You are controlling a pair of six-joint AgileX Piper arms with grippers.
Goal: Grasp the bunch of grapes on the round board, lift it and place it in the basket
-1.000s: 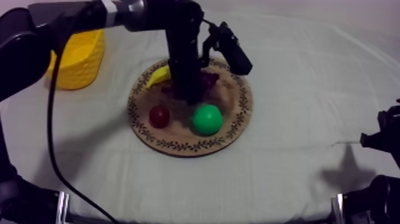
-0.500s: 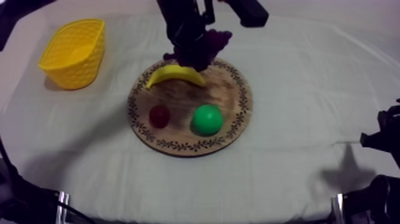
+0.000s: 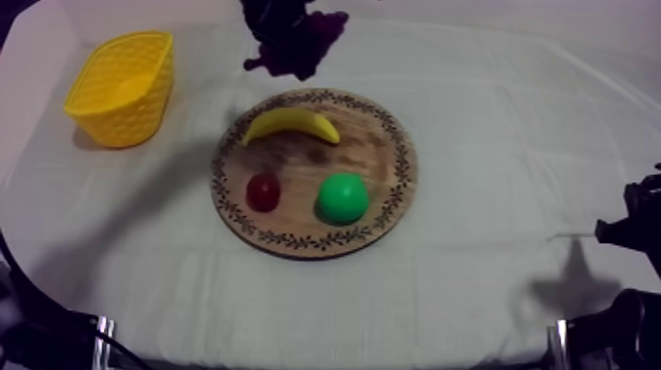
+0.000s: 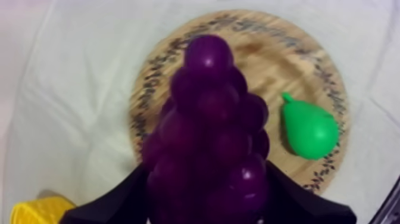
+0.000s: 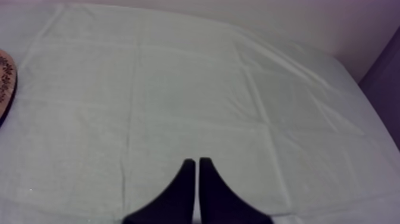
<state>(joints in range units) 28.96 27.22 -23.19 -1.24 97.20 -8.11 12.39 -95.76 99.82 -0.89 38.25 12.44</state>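
Holding the bunch of grapes (image 4: 208, 107), the left gripper (image 4: 207, 173) has its black fingers (image 4: 119, 205) closed on the bunch's wide end. The long axis runs straight out from the jaws, narrow tip farthest away. In the top view the bunch of grapes (image 3: 295, 34) hangs clear above the cloth (image 5: 178, 89), just past the 12 o'clock rim of the wooden board (image 3: 393, 157), touching nothing below.

Left on the board are the banana (image 3: 290, 123) at 11 o'clock, the small red fruit (image 3: 263, 192) at 8 o'clock and the green pear (image 3: 342, 197) between 4 and 5.

Key relation: the yellow basket (image 3: 123, 89) lies between 8 and 9 o'clock from the grapes, well apart, with bare cloth between. In the left wrist view a corner of the yellow basket (image 4: 36, 211) sits beside one finger.

Judgement: pick done, carry to the basket is next, a sideways move toward 9 o'clock before lowering. The left arm is the nearer one.

The right gripper (image 5: 197, 159) is pressed together into a narrow wedge, holding nothing, over bare cloth, with the board's rim (image 5: 5, 77) off at its 10 o'clock.
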